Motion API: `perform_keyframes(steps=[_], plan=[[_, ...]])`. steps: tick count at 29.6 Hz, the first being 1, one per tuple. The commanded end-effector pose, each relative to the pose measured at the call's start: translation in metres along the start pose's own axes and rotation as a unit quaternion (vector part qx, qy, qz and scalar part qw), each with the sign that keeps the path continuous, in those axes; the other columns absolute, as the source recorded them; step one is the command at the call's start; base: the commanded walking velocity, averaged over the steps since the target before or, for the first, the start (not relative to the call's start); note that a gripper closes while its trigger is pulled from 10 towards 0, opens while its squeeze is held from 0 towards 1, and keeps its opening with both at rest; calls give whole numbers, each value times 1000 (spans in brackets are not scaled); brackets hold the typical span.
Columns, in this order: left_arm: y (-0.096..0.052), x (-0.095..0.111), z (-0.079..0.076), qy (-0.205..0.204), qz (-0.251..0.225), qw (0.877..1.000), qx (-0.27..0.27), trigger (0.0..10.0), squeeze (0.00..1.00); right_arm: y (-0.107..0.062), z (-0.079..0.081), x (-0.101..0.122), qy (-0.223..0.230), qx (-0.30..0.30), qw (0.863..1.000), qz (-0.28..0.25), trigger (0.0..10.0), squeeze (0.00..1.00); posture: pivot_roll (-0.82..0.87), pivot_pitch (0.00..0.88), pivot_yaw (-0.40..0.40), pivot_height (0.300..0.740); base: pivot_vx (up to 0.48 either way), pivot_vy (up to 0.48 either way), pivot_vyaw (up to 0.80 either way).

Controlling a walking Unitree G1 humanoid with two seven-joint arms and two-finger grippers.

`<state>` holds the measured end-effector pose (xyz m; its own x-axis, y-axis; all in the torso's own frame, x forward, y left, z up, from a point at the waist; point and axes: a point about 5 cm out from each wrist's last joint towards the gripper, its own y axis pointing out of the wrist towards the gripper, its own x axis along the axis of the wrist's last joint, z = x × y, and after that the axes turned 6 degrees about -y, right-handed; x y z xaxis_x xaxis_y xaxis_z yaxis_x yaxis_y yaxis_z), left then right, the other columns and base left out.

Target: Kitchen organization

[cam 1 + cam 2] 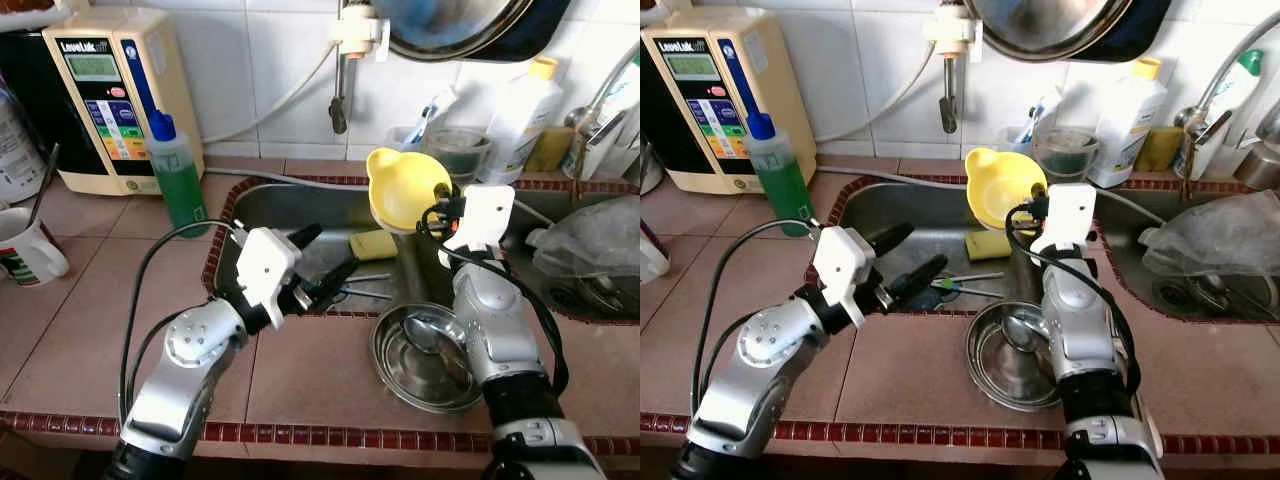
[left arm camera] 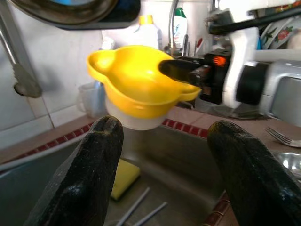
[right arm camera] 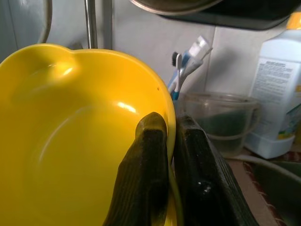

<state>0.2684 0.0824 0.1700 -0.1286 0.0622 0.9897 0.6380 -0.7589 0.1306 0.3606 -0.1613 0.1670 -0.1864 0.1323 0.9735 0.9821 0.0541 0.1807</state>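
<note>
Silver arms, white wrist housings, black cables, black fingers [image 2: 91,181]

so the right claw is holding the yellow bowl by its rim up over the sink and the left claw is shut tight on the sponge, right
Not quite. The left claw is open and holds nothing; its two fingers stand spread apart in the left wrist view, with the yellow sponge lying loose in the sink beyond. The rest stands: the right claw pinches the yellow bowl by its rim over the sink.

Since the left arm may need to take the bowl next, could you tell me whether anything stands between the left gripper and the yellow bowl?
Nothing visible does. The right gripper pinches the yellow bowl by its rim above the sink; the open left gripper faces it across open space.
</note>
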Motion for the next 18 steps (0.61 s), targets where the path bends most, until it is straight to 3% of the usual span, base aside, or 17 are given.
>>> perform_keyframes(steps=[1,10,18], plan=[[2,3,-9,-3,-1,1000,-22,10000,0,3,-3,-3,3,10,1000,12,10000,0,-59,82,21,740,0,0,0],[2,7,-26,-15,3,999,-52,10000,0,6,-7,-20,-5,84,995,60,10000,0,-68,110,22,740,0,0,0],[-2,-1,-39,-5,25,997,-71,10000,0,9,-13,-21,-4,113,991,72,10000,0,-67,149,20,740,0,0,0]])
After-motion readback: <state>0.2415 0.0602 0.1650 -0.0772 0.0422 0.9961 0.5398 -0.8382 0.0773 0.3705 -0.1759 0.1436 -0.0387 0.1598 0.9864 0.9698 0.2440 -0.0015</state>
